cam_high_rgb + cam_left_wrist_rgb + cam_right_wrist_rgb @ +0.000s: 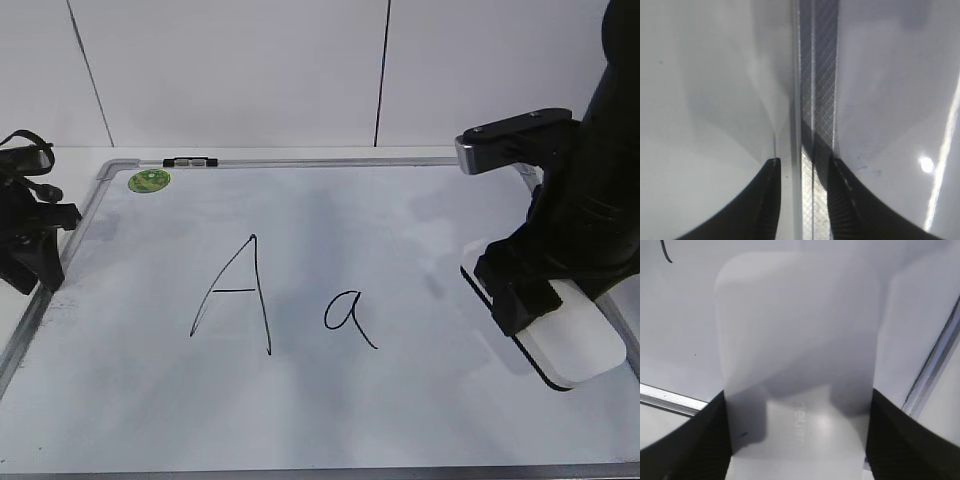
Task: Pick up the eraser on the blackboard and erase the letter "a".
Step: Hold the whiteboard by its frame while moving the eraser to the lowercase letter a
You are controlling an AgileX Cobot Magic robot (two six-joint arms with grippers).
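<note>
The white eraser (578, 347) lies at the right side of the blackboard (400, 225), its dark underside showing as a thin rim. My right gripper (540, 300) stands over it. In the right wrist view my right gripper (797, 392) is shut on the eraser (800, 335), with both black fingers against its long sides. The small letter "a" (349, 317) is near the board's middle, well left of the eraser. My left gripper (35, 250) is at the board's left edge. In the left wrist view my left gripper (802, 160) straddles the grey frame rail (815, 100), a slim gap on the left.
A tall capital "A" (236, 295) is drawn left of the small letter. A round green sticker (149, 181) and a small black-and-white clip (190, 160) are at the board's top left. The frame (935, 365) runs close to the eraser's right side.
</note>
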